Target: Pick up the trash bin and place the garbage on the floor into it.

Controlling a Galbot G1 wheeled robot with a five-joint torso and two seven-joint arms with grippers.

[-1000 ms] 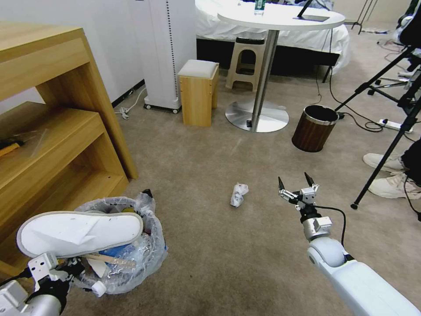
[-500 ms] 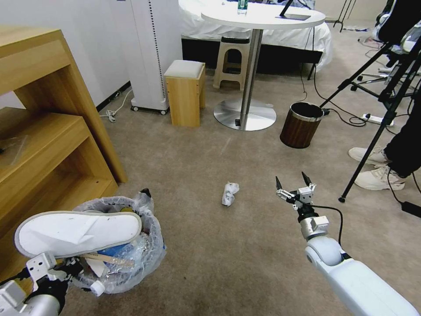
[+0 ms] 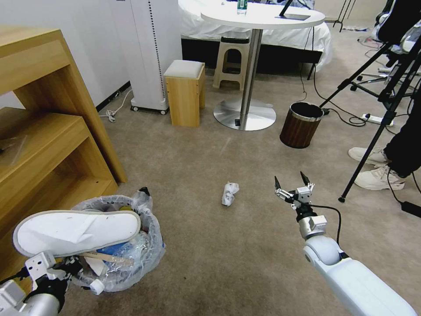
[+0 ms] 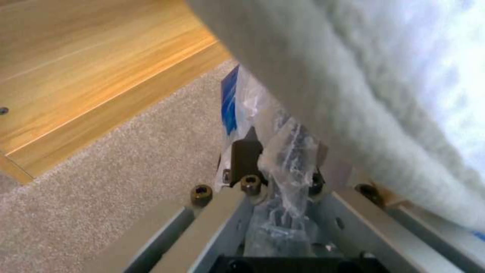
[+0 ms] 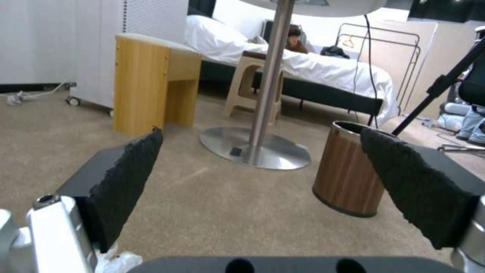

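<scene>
Bin [image 3: 131,245]: bag-lined, low at robot's left beside wooden shelf [image 3: 48,145]; slipper [image 3: 76,232] across top, stick and bottle cap poking out below. Left end effector [image 4: 275,172]: clamped on bin's bag rim, seen close in wrist view; head view hides fingers behind slipper. White wad [image 3: 229,193]: on carpet [image 3: 210,263], centre. Right end effector [image 3: 291,186]: fingers apart, empty, just right of wad. Right wrist view: wad cut off at frame edge.
</scene>
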